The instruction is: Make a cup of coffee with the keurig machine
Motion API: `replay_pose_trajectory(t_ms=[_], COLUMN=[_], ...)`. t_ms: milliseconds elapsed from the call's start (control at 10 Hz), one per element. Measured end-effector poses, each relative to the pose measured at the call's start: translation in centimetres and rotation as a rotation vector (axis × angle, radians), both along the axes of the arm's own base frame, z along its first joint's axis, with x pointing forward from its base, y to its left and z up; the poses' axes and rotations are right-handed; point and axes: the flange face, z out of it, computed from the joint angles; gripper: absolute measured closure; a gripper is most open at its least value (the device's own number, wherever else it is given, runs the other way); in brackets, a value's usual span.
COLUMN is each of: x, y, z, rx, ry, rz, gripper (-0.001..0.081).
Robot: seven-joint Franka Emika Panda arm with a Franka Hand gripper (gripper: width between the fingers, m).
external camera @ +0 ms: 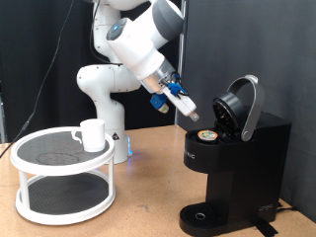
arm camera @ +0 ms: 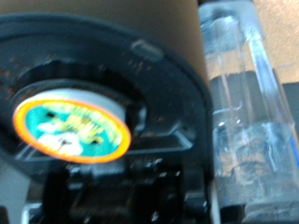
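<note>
The keurig machine point(external camera: 237, 148) stands at the exterior view's right, boxy and black, with its rounded lid point(external camera: 242, 102) hinged open. A pod with a green and orange top point(external camera: 206, 136) sits in its chamber. The wrist view shows this pod point(arm camera: 70, 131) close up in the black holder, beside my clear gripper finger point(arm camera: 245, 103). My gripper point(external camera: 190, 114) hangs just above and to the left of the pod, in front of the open lid, with nothing seen between its fingers. The cup point(external camera: 92, 134), a small white mug, stands on the round rack at the left.
A white two-tier round rack point(external camera: 63, 178) with dark mesh shelves stands at the exterior view's left on the wooden table point(external camera: 148, 197). The robot base point(external camera: 109, 99) is behind it. A black curtain covers the back.
</note>
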Motion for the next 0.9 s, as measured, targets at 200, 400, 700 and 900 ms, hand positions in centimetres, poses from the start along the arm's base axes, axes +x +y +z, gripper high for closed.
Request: replay_pose_trajectory(t_ms=[200,400,700,900], x=[-0.1,-0.1,0.5,0.8], y=[-1.0,-1.9,-2.2,-2.2], z=[1.9,4.7,9.2,11.9], rx=[0.05,0.089,0.109,0.12], ry=[-0.044,-0.083,-0.108,-0.122], rz=[-0.028,-0.04,-0.053,-0.048], gripper=[0.0072,0.0072,0.0072,0.0072])
